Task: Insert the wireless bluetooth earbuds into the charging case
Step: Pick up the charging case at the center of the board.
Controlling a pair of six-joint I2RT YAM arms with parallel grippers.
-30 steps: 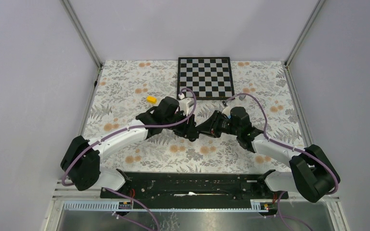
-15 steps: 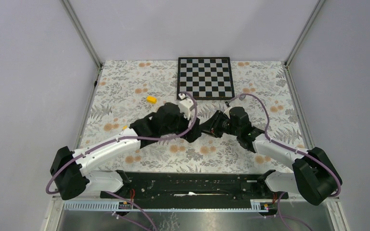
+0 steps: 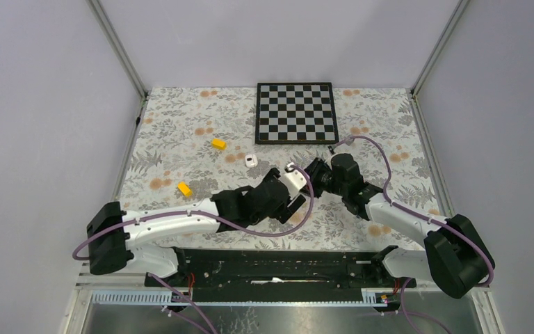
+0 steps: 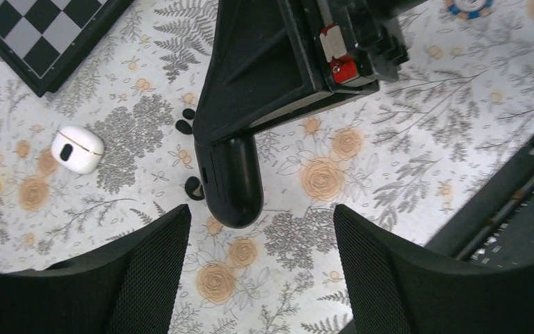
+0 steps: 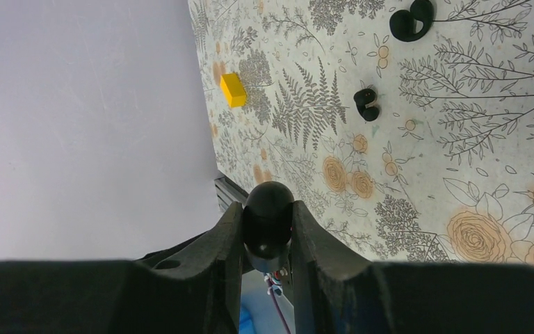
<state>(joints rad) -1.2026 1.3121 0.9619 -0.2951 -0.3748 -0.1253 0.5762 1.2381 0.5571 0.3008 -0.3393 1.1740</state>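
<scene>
My right gripper (image 5: 268, 229) is shut on a black, rounded charging case (image 5: 269, 216) and holds it well above the table. In the left wrist view that case (image 4: 233, 184) sticks out of the right gripper's black fingers (image 4: 257, 76). Two tiny black earbuds (image 4: 186, 120) lie side by side on the cloth to its left, and also show in the right wrist view (image 5: 366, 103). My left gripper (image 4: 261, 278) is open with only floral cloth between its fingers, a little short of the case. From above it (image 3: 290, 211) sits in front of the right gripper (image 3: 314, 174).
A white case (image 3: 252, 161) lies left of the grippers (image 4: 78, 149). A small curled dark piece (image 4: 193, 188) rests by the black case's tip (image 5: 411, 19). Two yellow blocks (image 3: 218, 144) (image 3: 184, 188) sit on the cloth. The chessboard (image 3: 296, 111) is at the back, and a black rail (image 3: 278, 264) runs along the near edge.
My left gripper has opened and turned beside the right gripper, uncovering the white case and a second yellow block. The right arm has barely moved.
</scene>
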